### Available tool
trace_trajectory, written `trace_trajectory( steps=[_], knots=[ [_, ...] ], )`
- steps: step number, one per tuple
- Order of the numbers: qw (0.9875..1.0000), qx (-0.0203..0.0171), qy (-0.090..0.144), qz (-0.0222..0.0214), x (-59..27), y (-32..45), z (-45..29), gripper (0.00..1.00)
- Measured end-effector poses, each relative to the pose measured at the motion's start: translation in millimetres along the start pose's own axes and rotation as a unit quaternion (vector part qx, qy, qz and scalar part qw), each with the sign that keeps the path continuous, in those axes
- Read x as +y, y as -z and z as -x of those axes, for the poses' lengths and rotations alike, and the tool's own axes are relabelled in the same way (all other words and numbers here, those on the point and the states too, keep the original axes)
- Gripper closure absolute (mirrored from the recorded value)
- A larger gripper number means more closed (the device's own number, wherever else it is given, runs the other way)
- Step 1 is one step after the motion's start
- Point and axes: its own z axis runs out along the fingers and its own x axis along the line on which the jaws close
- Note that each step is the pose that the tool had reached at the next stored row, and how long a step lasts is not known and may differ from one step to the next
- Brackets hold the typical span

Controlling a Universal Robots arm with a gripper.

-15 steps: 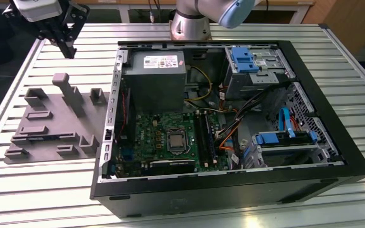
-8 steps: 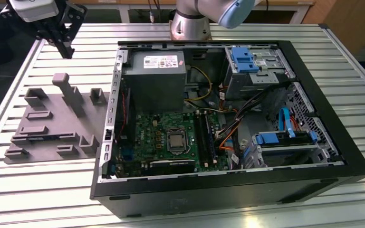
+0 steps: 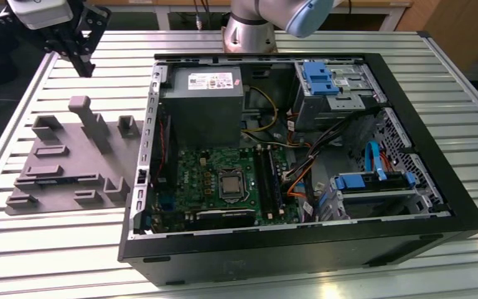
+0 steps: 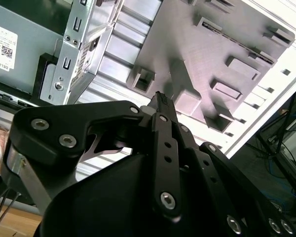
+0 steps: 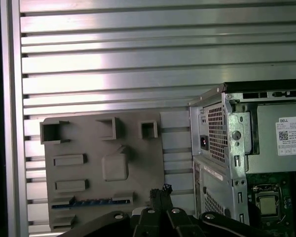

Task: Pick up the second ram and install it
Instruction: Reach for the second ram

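Item: the second ram (image 5: 94, 201), a long, thin blue-green board seated on edge in a slot of the grey holder block (image 5: 138, 163). It sits along the block's side nearest my fingertips in the first wrist view, with only its upper edge proud of the slot. Location of the block: the exterior view's left, on the slatted table (image 3: 56, 261) beside the open computer case (image 3: 463, 212). Condition of my claw (image 3: 83, 70): pressed together and empty, hanging in the upper left of the exterior view above the block's far end, well apart from the stick. Handling, by my estimate: very light, stiff along its length but thin enough to snap or flex if levered. The chips and the contact edge are delicate, and the flat faces are smooth and likely slick. Recommended hold: across the two flat faces near mid-length on the exposed upper edge, with moderate pressure, keeping the stick upright and clear of the contact edge sunk in the slot. Destination: the motherboard (image 3: 214, 165) inside the case.
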Motion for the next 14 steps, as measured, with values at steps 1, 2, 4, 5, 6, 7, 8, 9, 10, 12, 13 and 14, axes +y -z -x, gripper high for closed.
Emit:
trace_trajectory(
  steps=[1,2,4,5,6,7,8,9,10,12,13,14],
  knots=[
    [1.0,0.0,0.0,0.0,0.0,0.0,-0.4,0.89],
    [1.0,0.0,0.0,0.0,-0.1,-0.1,-0.9,0.89],
    [1.0,0.0,0.0,0.0,-0.1,-0.2,-2.0,0.89],
    [1.0,0.0,0.0,0.0,-0.2,-0.2,-2.4,0.89],
    [1.0,0.0,0.0,0.0,-0.2,-0.3,-2.9,0.89],
    [1.0,0.0,0.0,0.0,-0.3,-0.3,-3.5,0.89],
    [1.0,0.0,0.0,0.0,-0.3,-0.3,-4.0,0.89],
    [1.0,0.0,0.0,0.0,-0.3,-0.3,-4.5,0.89],
    [1.0,0.0,0.0,0.0,-0.4,-0.4,-5.1,0.89],
    [1.0,0.0,0.0,0.0,-0.5,-0.4,-6.4,0.89],
    [1.0,0.0,0.0,0.0,-0.5,-0.4,-7.0,0.89],
    [1.0,0.0,0.0,0.0,-0.6,-0.4,-7.7,0.89]
  ],
)
